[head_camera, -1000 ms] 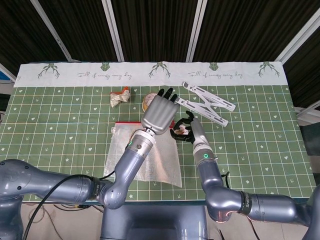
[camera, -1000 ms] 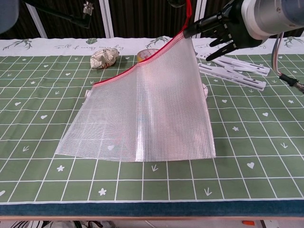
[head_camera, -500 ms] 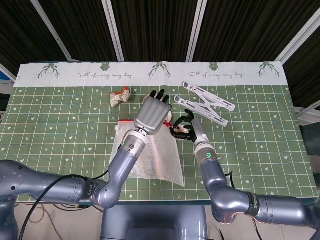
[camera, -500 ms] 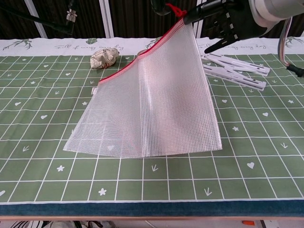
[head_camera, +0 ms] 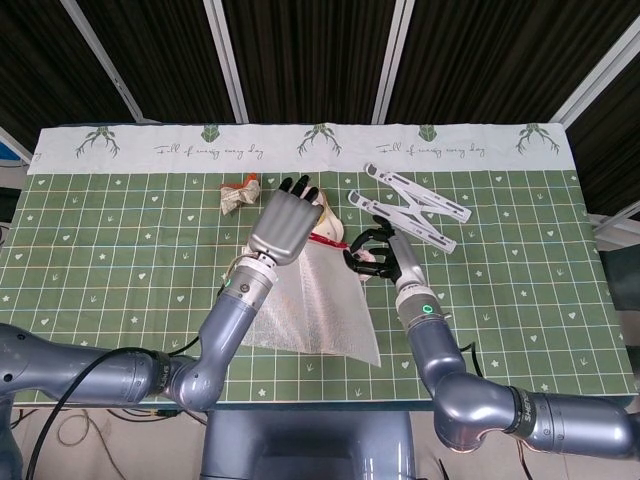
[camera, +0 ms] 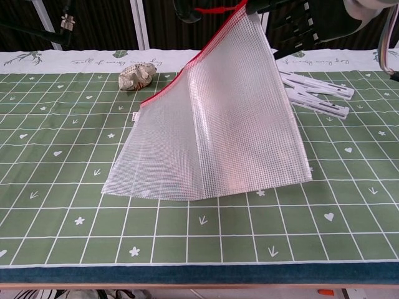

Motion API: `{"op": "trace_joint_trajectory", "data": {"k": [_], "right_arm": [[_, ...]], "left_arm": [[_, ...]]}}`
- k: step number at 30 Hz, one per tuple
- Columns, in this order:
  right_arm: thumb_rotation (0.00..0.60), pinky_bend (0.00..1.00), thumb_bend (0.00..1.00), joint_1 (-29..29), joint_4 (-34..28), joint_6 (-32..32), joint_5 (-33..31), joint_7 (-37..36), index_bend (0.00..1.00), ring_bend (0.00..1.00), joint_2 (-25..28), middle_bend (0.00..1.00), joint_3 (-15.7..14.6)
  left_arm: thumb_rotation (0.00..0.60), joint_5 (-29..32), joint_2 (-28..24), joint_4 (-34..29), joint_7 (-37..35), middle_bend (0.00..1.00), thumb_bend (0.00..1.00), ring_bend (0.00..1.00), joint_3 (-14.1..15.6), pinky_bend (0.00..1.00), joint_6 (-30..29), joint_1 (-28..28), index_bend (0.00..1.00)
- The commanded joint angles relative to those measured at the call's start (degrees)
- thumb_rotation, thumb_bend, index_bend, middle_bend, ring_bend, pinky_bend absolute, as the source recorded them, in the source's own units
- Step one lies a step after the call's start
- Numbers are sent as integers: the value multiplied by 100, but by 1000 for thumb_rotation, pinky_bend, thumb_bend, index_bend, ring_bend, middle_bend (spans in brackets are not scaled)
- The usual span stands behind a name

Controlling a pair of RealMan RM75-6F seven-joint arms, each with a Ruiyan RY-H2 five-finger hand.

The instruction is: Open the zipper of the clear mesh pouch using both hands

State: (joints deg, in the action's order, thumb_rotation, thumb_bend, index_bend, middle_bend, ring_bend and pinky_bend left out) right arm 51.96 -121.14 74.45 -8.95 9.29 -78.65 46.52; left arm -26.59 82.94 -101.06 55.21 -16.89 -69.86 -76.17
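The clear mesh pouch (camera: 218, 124) hangs tilted, its right top corner lifted high and its bottom edge resting on the green mat; in the head view the pouch (head_camera: 310, 310) lies between both arms. The red zipper edge (camera: 181, 71) runs up to that raised corner. My right hand (head_camera: 375, 255) grips the lifted corner, and this right hand (camera: 299, 25) is cut off by the top of the chest view. My left hand (head_camera: 283, 222) is beside it, fingers spread upward. A fingertip (camera: 184, 11) pinches the red pull cord (camera: 215, 9), stretched leftward from the corner.
A crumpled wrapper (head_camera: 238, 195) lies at the back left of the mat, also seen in the chest view as the wrapper (camera: 138, 76). A white folding stand (head_camera: 410, 207) sits at the back right, close to the right hand. A tape roll (head_camera: 328, 212) peeks out behind the left hand.
The pouch's corner has risen higher and drifted right. My left hand has moved left, away from the right hand, drawing the red cord taut.
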Motion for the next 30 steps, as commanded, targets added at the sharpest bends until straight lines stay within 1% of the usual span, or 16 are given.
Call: {"op": "trace_joint_trajectory", "data": {"k": [1,7,16,23,30], "right_arm": [[600,198,524,-2,-75,-39,-60,-58,663,0,53,72,81],[600,198,524,45,-218,-134,-284,-197,668,0,174,75,287],[600,198,524,62,-138,-99,-372,-278,669,0,389,76,350],[600,198,524,-72,-6,-188,-367,-283,669,0,630,76,299],[600,198,525,-149,92,-279,-361,-313,670,0,754,76,182]], "left_arm": [[600,-8,-24,27,-12,287,423,117,33,226,10,35,612],[600,-36,-54,66,-80,287,423,117,62,226,49,112,612],[600,-108,-228,15,-108,287,423,117,142,226,51,252,612],[600,-358,-731,-362,-288,287,423,117,298,226,-47,605,612],[600,-496,-1204,-556,-623,287,423,117,399,226,-71,1008,613]]}}
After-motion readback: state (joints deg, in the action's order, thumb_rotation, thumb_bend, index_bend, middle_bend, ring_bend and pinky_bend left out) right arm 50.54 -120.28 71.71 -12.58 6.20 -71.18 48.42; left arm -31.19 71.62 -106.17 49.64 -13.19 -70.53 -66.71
